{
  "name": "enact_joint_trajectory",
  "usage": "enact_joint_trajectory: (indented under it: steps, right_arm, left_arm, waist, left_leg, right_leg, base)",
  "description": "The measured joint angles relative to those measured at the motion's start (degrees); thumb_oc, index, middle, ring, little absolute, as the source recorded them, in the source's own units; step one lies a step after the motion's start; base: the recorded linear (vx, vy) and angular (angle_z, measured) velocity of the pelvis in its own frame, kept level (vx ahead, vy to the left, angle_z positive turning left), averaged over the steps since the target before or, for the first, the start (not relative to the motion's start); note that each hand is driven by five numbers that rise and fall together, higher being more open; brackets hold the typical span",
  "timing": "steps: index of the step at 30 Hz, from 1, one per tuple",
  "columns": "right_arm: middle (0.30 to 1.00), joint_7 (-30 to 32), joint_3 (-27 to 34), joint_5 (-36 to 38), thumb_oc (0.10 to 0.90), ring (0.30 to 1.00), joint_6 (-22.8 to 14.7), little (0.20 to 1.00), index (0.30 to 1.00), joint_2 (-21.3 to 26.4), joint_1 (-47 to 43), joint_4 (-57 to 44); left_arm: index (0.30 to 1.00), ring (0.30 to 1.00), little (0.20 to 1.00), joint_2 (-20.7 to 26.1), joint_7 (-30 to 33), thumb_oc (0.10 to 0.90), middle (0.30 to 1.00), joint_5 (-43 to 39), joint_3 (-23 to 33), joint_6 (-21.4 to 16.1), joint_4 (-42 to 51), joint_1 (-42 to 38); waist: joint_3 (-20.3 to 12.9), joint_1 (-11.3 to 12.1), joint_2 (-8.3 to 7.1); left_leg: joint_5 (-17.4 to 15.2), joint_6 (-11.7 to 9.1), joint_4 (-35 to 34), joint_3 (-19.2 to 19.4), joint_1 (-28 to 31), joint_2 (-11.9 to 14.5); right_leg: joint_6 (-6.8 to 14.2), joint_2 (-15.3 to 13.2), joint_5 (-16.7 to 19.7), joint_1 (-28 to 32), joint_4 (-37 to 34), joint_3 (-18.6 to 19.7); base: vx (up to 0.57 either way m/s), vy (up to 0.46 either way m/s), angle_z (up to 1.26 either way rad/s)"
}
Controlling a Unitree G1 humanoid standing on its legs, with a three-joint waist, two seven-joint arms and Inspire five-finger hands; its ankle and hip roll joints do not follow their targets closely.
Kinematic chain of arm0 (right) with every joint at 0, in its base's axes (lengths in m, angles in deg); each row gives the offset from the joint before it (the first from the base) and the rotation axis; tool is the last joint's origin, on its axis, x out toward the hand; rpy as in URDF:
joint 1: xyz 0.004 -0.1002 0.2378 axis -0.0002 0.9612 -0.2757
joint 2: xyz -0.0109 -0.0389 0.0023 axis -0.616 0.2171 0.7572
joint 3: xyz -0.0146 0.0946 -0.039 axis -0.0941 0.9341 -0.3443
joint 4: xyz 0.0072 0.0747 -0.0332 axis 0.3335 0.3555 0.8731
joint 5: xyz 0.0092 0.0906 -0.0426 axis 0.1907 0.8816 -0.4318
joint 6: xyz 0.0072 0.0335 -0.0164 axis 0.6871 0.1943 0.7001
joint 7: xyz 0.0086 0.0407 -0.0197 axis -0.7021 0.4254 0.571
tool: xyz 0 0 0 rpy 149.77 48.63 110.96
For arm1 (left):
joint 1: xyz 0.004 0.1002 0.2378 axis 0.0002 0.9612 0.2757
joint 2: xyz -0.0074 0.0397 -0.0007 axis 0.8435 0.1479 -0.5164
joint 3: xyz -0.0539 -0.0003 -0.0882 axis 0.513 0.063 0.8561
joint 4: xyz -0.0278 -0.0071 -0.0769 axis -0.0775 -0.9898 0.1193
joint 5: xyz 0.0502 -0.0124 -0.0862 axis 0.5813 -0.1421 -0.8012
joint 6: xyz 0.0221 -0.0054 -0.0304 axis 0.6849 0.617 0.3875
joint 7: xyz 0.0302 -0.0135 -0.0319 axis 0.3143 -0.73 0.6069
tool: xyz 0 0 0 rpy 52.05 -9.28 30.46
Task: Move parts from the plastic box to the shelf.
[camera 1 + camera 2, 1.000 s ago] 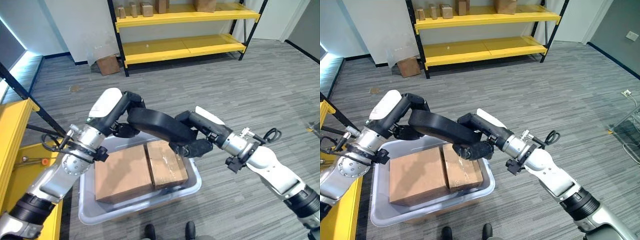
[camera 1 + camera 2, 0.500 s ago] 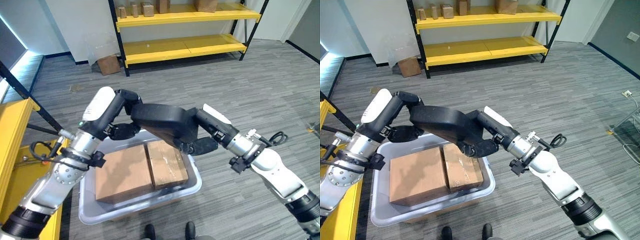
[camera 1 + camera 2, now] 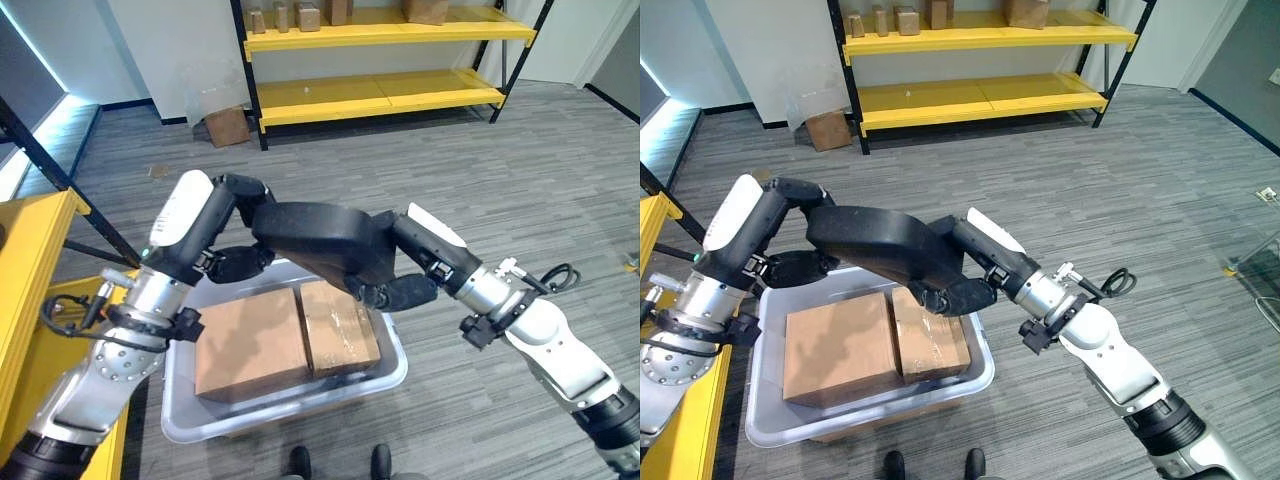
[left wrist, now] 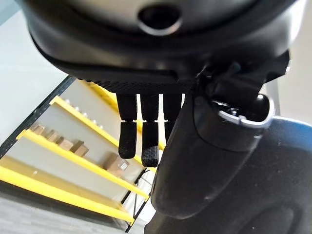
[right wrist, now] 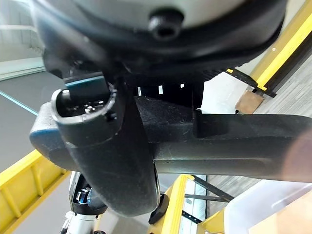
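Observation:
A long black curved part (image 3: 320,235) hangs above the clear plastic box (image 3: 396,366), carried between both hands. My left hand (image 3: 238,266) pinches its left end, fingers (image 4: 141,139) over the top and thumb beneath. My right hand (image 3: 405,292) grips the right end, with the thumb (image 5: 109,151) on one side of the part (image 5: 229,141) and the fingers behind it. Two brown cardboard boxes (image 3: 250,342) (image 3: 340,326) lie side by side in the plastic box. The yellow shelf (image 3: 380,92) stands at the far wall.
Small boxes (image 3: 300,15) sit on the shelf's upper level. A cardboard box (image 3: 228,126) rests on the floor by the shelf's left post. A yellow rack (image 3: 30,250) stands close on my left. Open grey floor lies between me and the shelf.
Both hands have lifted the black part up and away from the cardboard boxes. The camera has shifted slightly.

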Motion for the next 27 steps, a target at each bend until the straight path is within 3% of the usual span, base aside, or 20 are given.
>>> enact_joint_trajectory:
  steps: [2,3,4,27]
  right_arm:
    - [0.300,0.0,0.0,0.0,0.400,0.300,-0.1,0.300,0.300,0.0,0.0,0.0]
    - [0.300,0.0,0.0,0.0,0.400,0.300,-0.1,0.300,0.300,0.0,0.0,0.0]
    - [0.300,0.0,0.0,0.0,0.400,0.300,-0.1,0.300,0.300,0.0,0.0,0.0]
    - [0.300,-0.1,0.0,-2.3,0.400,0.300,1.7,0.300,0.300,0.2,2.4,1.7]
  left_arm:
    - [0.300,0.300,0.300,0.0,0.0,0.400,0.300,0.0,0.0,0.0,0.0,0.0]
    - [0.338,0.338,0.338,0.0,0.0,0.427,0.338,0.0,0.0,0.0,0.0,0.0]
    - [1.000,1.000,1.000,0.0,0.0,0.900,1.000,0.0,0.0,0.0,0.0,0.0]
    - [1.000,1.000,1.000,-0.1,1.3,0.900,1.000,-2.7,3.2,0.0,0.0,0.0]
  waist:
    - [0.0,0.0,0.00]
    - [0.0,0.0,0.00]
    - [0.0,0.0,0.00]
    - [0.0,-0.1,0.03]
  left_leg:
    - [0.0,0.0,0.0,0.0,0.0,0.0]
    - [0.0,0.0,0.0,0.0,0.0,0.0]
    - [0.0,0.0,0.0,0.0,0.0,0.0]
    - [0.0,0.0,0.0,0.0,0.0,0.0]
  right_leg:
    - [0.0,0.0,0.0,0.0,0.0,0.0]
    - [0.0,0.0,0.0,0.0,0.0,0.0]
    - [0.0,0.0,0.0,0.0,0.0,0.0]
    - [0.0,0.0,0.0,0.0,0.0,0.0]
  base:
    - [0.00,0.000,0.00]
    - [0.00,0.000,0.00]
    - [0.00,0.000,0.00]
    - [0.00,0.000,0.00]
